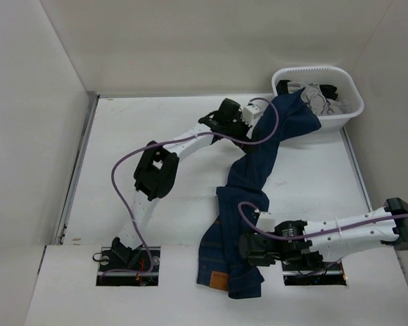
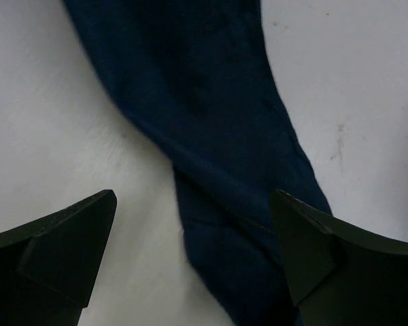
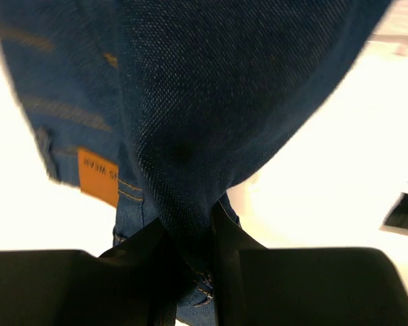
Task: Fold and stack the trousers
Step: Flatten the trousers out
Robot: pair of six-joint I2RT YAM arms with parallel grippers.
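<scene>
The dark navy jeans lie in a twisted strip from the white basket at the back right down to the near edge, where the waistband with its tan patch rests. My left gripper is open above a twisted leg, its left finger over bare table and its right finger over the cloth without touching it. My right gripper is shut on a fold of denim near the waistband; the tan patch shows to its left.
The white basket holds grey and black garments. White walls stand on the left, back and right of the table. Two cut-outs at the near edge hold the arm bases.
</scene>
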